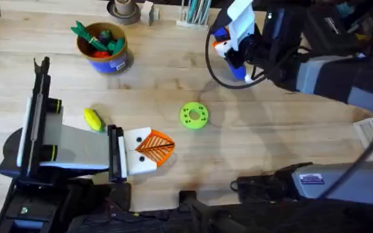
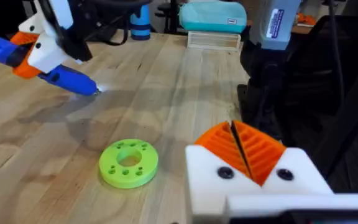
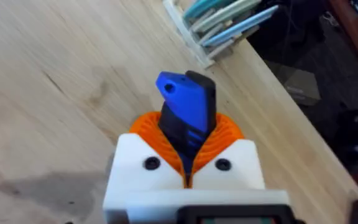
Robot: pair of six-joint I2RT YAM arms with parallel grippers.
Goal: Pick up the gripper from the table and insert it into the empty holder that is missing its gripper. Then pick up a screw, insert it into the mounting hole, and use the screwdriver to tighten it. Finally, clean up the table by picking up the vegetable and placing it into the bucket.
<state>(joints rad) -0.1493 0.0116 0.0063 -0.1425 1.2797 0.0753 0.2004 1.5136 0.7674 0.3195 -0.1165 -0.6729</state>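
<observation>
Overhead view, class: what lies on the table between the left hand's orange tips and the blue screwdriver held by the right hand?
The lime-green disc lies between the left hand and the screwdriver; otherwise bare table. The left wrist view shows it too.

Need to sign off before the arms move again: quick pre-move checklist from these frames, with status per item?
1. Right gripper has the screwdriver clamped between its orange pads: ok.
2. Screwdriver tip is off the table, clear of the green disc: ok.
3. Left gripper is shut and carries nothing: ok.
4. Both fingers of the left gripper carry orange tips, in the left wrist view: ok.
5. Mounting screw seated and tight: cannot tell.
6. Yellow vegetable lies on the table beside the left arm, not in the bucket: not ok.
</observation>
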